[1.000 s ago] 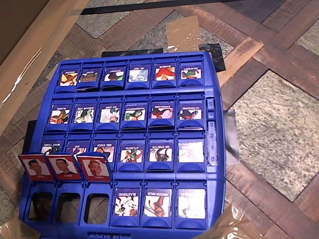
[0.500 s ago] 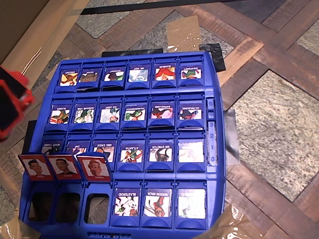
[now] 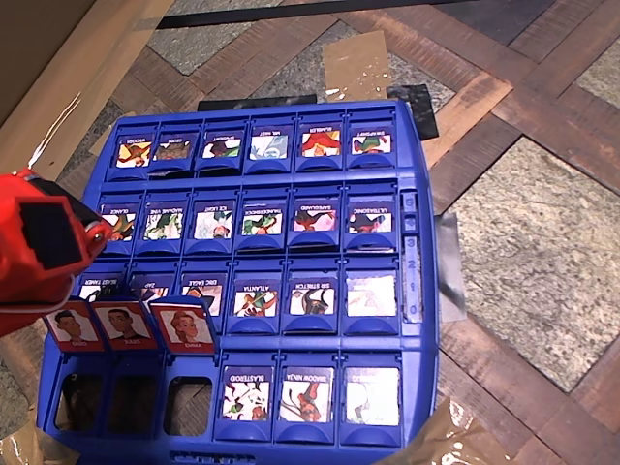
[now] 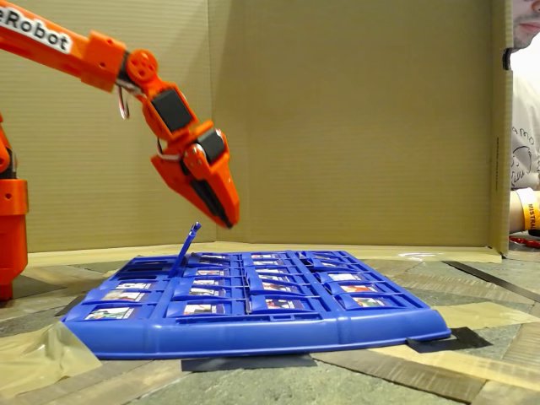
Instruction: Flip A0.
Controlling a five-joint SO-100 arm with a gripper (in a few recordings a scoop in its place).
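On the board (image 3: pixel 417 320), three red-framed tiles stand upright at the lower-left corner in the overhead view. A0 (image 3: pixel 72 326) is, I judge, the leftmost, still unflipped. The gripper (image 4: pixel 226 215) hangs above them, jaws nearly together, holding nothing. The flip remains.

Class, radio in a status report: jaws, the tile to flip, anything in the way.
Gripper above the board, jaws near shut, empty. Three red-framed tiles upright; which is the target, unclear. Nothing blocking.
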